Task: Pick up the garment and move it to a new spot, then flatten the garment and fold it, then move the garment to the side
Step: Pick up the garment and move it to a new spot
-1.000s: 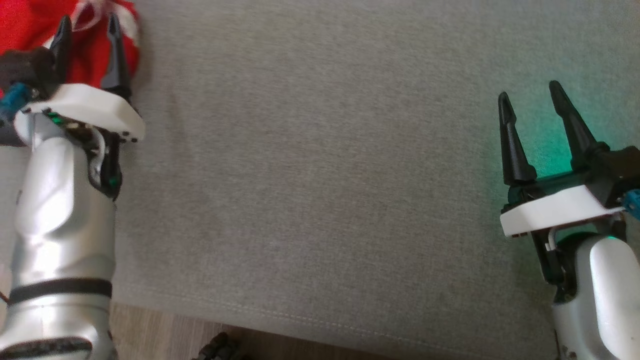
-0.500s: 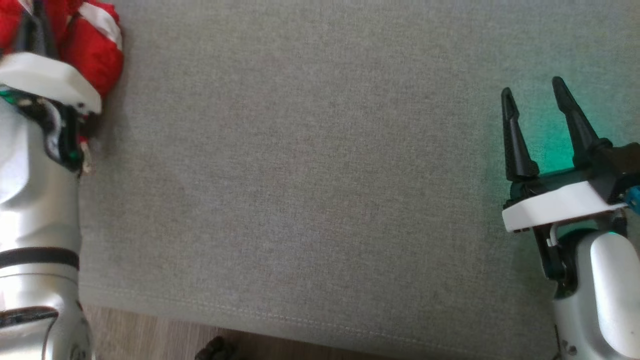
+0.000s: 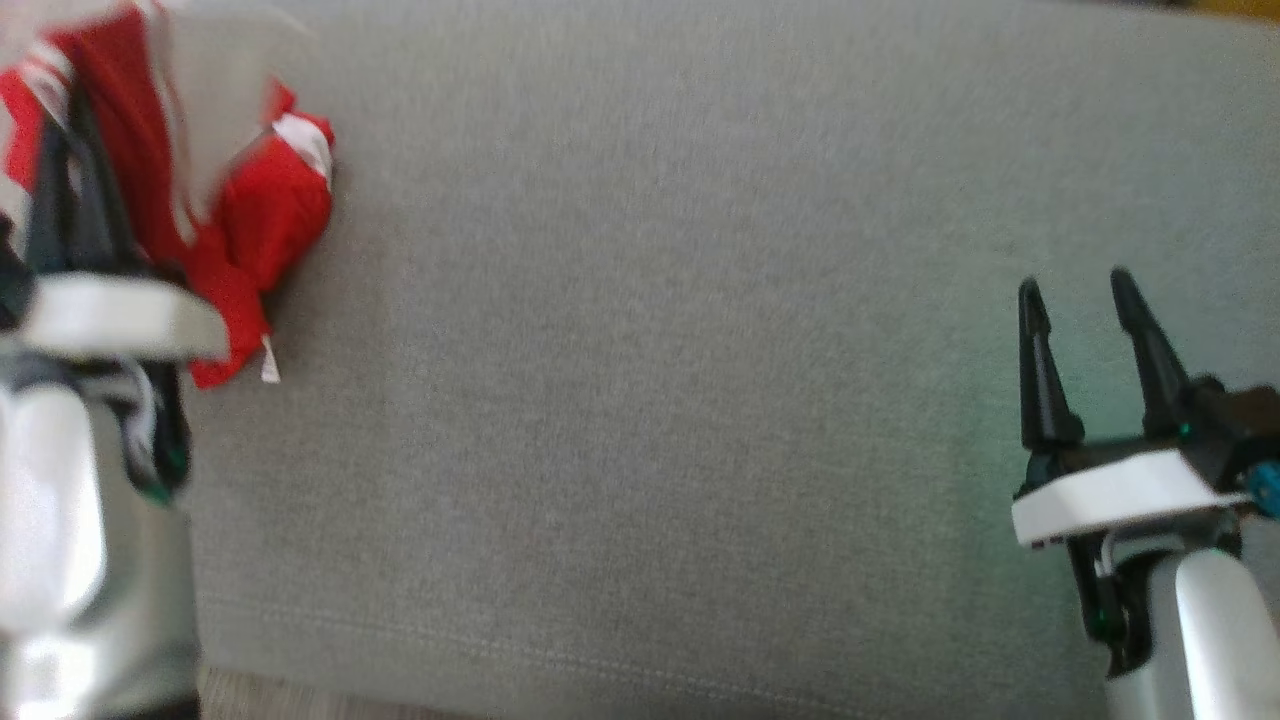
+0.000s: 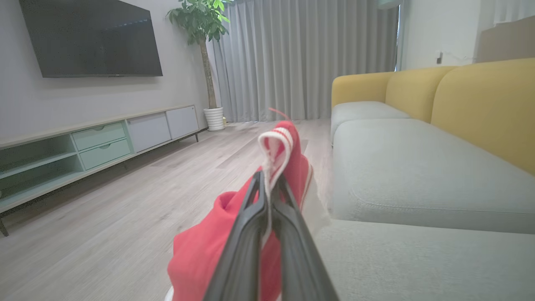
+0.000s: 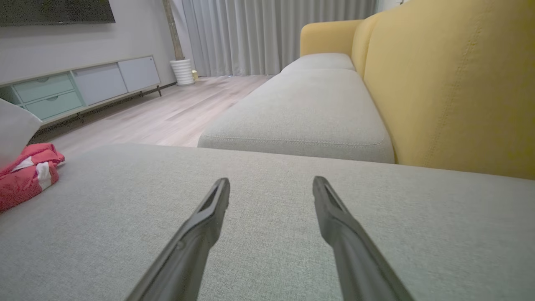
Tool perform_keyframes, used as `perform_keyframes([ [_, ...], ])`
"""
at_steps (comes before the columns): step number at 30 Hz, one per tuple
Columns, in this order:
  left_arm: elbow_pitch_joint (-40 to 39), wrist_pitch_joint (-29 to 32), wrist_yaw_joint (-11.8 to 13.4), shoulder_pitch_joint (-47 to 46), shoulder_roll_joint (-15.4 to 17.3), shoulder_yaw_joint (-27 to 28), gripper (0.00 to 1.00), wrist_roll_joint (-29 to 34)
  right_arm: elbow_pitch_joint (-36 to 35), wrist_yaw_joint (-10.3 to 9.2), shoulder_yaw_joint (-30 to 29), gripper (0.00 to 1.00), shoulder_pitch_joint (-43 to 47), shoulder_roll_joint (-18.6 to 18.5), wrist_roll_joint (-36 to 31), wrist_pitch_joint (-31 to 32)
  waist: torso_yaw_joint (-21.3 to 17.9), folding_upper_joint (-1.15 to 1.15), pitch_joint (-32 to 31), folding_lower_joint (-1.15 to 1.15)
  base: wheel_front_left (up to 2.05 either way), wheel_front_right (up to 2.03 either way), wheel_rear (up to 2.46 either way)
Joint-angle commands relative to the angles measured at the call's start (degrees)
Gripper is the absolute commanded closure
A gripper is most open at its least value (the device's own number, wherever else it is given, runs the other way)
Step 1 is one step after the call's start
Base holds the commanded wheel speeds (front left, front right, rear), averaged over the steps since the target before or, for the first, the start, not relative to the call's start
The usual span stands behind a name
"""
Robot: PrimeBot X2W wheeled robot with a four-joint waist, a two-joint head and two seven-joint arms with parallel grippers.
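Garment (image 3: 270, 225), red with white striped bands, is sitting bunched in the upper left of the head view, at the left end of the grey sofa seat (image 3: 650, 400). In the right wrist view the garment (image 5: 21, 179) is showing at the middle of the left edge, its lower folds resting on the seat (image 5: 271, 251). In the left wrist view the red cloth (image 4: 200, 251) is filling the lower centre, with a white banded loop rising above the dark fingers (image 4: 244, 251).

The left jaws are pressing together, clamped on that white band of the garment. In the head view their fingers (image 3: 70, 200) are appearing blurred against the red cloth at the left edge, and the silver left forearm (image 3: 70, 520) is running down to the lower left corner.

The right jaws are standing apart, holding nothing, well away from the garment. Their fingers (image 3: 1040, 380) are pointing up the frame at the lower right of the head view, over bare grey fabric; in the right wrist view they (image 5: 200, 234) are spreading from the bottom edge.

A yellow backrest (image 5: 451, 83) is rising at the right, and a wooden floor (image 4: 104, 217), a low cabinet (image 4: 83, 138) and a wall television (image 4: 90, 37) are lying to the left.
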Motion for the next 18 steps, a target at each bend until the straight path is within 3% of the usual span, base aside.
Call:
perform_keyframes([
  [1, -4.6, -0.3, 0.4, 2.1, 1.2, 1.4, 1.0, 0.3, -1.5, 0.44, 0.9, 0.0, 0.6, 0.4, 0.7, -0.9, -0.6, 0.0, -5.0, 0.0, 0.0, 0.0, 0.0],
  [6, -12.9, 0.0, 0.5, 12.4, -1.2, -0.3, 1.0, 0.6, -1.3, 0.44, 0.4, 0.0, 4.1, 0.5, 2.7, -1.2, -2.1, 0.0, -9.7, 0.0, 0.0, 0.0, 0.0],
  [13, -26.6, 5.7, 0.7, 25.7, -3.7, -3.7, 1.0, 0.6, -2.3, 0.44, -0.1, 0.0, 8.7, 0.5, 5.5, -0.8, -5.4, 0.0, -13.6, 0.0, 0.0, 0.0, 0.0],
  [18, -31.3, 8.5, -0.8, 26.8, -4.9, -8.9, 1.0, 0.4, -3.7, 0.44, -0.1, 0.0, 9.3, 0.5, 6.2, -0.4, -8.3, 0.0, -13.1, 0.0, 0.0, 0.0, 0.0],
])
